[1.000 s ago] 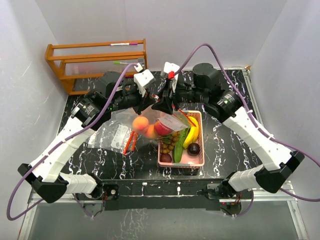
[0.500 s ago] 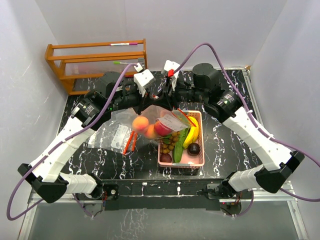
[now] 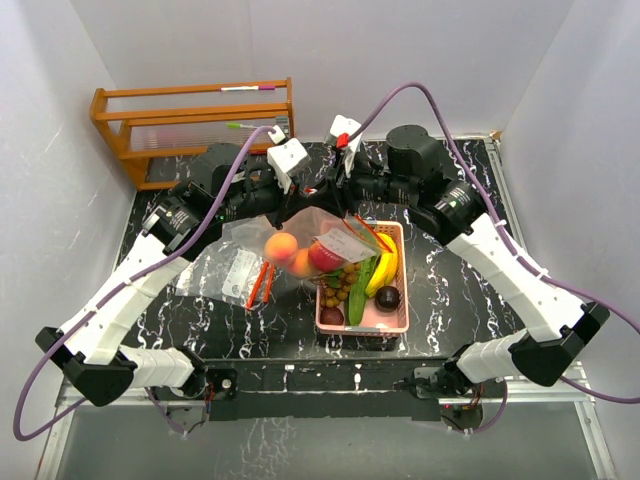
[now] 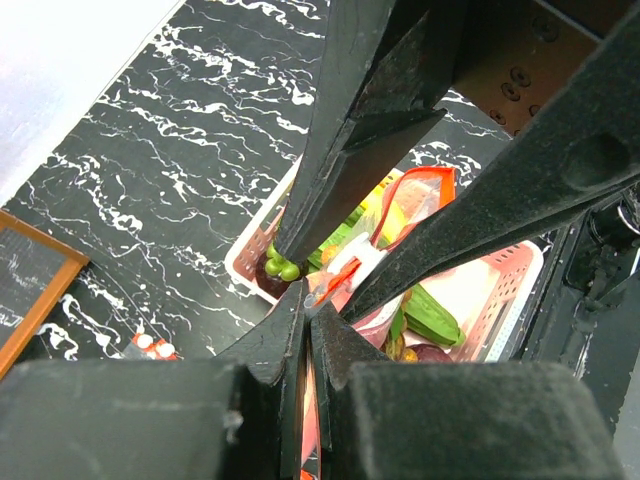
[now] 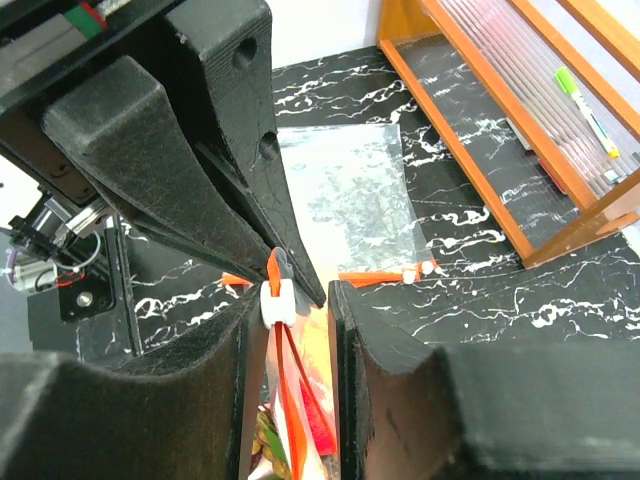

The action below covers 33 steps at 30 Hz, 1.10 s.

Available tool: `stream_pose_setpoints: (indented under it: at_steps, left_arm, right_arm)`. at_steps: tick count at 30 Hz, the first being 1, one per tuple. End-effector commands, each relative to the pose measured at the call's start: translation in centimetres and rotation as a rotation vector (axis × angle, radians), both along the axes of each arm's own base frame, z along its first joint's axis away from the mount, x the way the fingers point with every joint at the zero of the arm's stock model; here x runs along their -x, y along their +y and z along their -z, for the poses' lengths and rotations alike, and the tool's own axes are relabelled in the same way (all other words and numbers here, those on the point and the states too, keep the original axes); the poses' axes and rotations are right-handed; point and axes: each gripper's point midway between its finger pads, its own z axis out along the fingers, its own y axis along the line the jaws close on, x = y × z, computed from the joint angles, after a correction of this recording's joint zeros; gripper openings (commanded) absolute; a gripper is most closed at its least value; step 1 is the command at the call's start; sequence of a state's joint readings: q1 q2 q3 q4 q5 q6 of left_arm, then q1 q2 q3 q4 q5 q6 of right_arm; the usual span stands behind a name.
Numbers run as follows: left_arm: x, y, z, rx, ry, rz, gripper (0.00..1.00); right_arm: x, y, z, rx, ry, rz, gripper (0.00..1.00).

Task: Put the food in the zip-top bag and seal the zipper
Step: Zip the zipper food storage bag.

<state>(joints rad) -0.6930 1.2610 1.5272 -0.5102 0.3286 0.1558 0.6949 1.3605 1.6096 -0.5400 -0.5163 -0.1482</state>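
A clear zip-top bag hangs between my two grippers, holding two orange fruits and a red fruit. My left gripper is shut on the bag's orange zipper edge. My right gripper faces it, its jaws slightly apart astride the zipper strip, with the white slider against one finger. A pink basket just right of the bag holds yellow bananas, green cucumbers, tan longans and dark purple fruits.
A second, empty zip-top bag with an orange zipper lies flat to the left of the held bag. A wooden rack with pens stands at the back left. White walls close in both sides.
My right gripper has moved a little toward the back. The left gripper and the bag have hardly moved.
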Motion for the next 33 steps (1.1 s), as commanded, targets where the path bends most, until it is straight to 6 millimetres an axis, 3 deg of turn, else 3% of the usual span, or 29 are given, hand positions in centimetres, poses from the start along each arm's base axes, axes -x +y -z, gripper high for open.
stream_pose_setpoints:
  at_steps: [1,6,9,16,20,27,33]
  left_arm:
    - [0.5,0.2,-1.9,0.04,-0.034,0.006,0.0]
    - [0.6,0.2,-2.0,0.04,-0.036,0.009,0.0]
    - [0.6,0.3,-2.3,0.046,-0.044,0.008,0.0]
    - [0.7,0.3,-2.4,0.047,-0.045,0.008,0.0]
    - [0.8,0.5,-3.0,0.057,-0.059,0.008,0.0]
    - [0.8,0.6,-3.2,0.059,-0.064,0.002,0.0]
    - [1.0,0.7,-3.4,0.069,-0.067,0.003,0.0]
  right_arm:
    - [-0.4,-0.2,-4.5,-0.093,-0.094,0.042,0.32]
    - [-0.2,-0.6,-5.3,-0.1,-0.11,0.053,0.52]
    - [-0.4,-0.7,-5.4,-0.099,-0.108,0.064,0.55]
    - [-0.8,-0.5,-4.6,-0.071,-0.08,0.072,0.41]
    - [-0.8,-0.5,-4.0,-0.056,-0.064,0.073,0.41]
    - [-0.7,-0.8,-3.8,-0.053,-0.061,0.083,0.5]
    - [-0.9,-0.9,-3.7,-0.049,-0.053,0.099,0.37]
